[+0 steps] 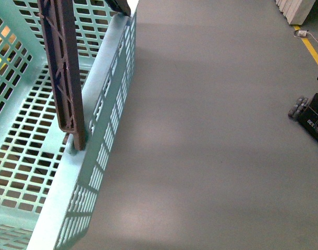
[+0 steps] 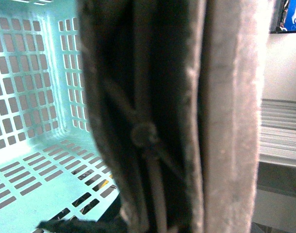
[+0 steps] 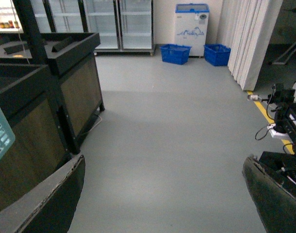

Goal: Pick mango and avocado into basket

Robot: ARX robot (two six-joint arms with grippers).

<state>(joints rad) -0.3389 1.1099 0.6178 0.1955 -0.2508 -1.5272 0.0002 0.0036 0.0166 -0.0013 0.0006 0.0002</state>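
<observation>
Grey floor fills most of the front view and spreads out ahead of the right hand. That hand's two fingers stand wide apart with nothing between them. Dark stands rise off to one side of it, near.

One teal basket sits at the robot's left. From the right hand only a corner shows, on the same side as the stands, while the left hand's camera looks straight into it. What shows of its slotted bottom is empty. Far ahead of the right hand stand one white freezer and two blue baskets.

One brown handle stands upright on the teal basket's near rim. It crowds the left wrist view so closely that the left hand's fingers cannot be made out. I cannot tell whether they are parted, closed or clamped on the handle.

No mango and no avocado shows in any view, so the count is zero of each. Their direction from either hand and the lie of their long axes cannot be read. The right hand, free and spread, looks the likelier picker. The stands beside it are my guess for where the fruit lies.
</observation>
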